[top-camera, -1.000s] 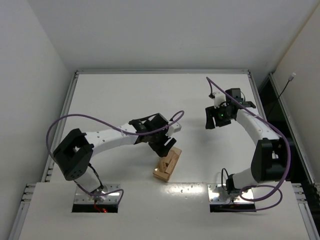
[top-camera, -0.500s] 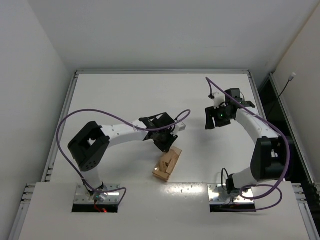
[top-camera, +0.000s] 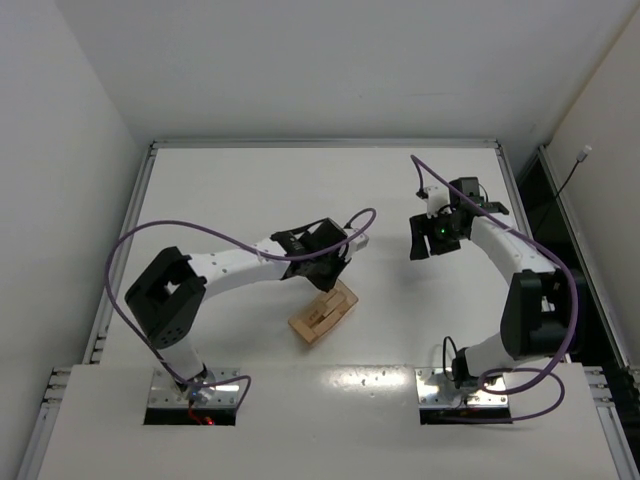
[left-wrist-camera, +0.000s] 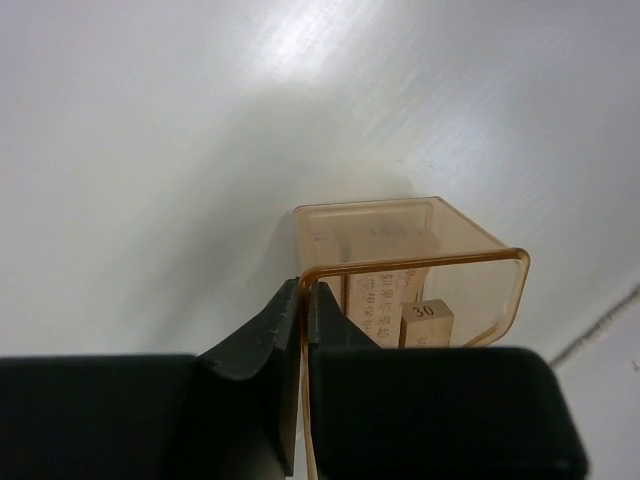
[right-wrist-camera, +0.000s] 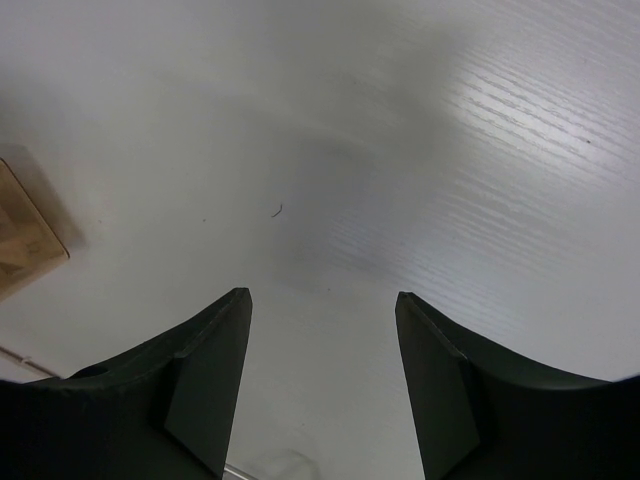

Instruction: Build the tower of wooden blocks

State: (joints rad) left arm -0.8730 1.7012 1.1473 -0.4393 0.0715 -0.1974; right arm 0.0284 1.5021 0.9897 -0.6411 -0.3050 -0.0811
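Pinching the wall of the translucent amber plastic box [left-wrist-camera: 470, 285], left end effector [left-wrist-camera: 303, 296] is clamped tight. Light-tan wooden blocks [left-wrist-camera: 428, 318] lie inside it, on the white surface [top-camera: 250, 190]. Right end effector [right-wrist-camera: 320, 297] is half-spread and empty.

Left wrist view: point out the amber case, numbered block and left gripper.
amber case [left-wrist-camera: 482, 288]: left wrist view, translucent side wall
numbered block [left-wrist-camera: 424, 312]: left wrist view, end face
left gripper [left-wrist-camera: 303, 296]: left wrist view, between fingertips

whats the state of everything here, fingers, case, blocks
left fingers: shut on the rim of the amber case
right fingers: open, empty, above the table
amber case: lying on its side, open end toward the left fingers
wood blocks: inside the case, not built into a tower yet
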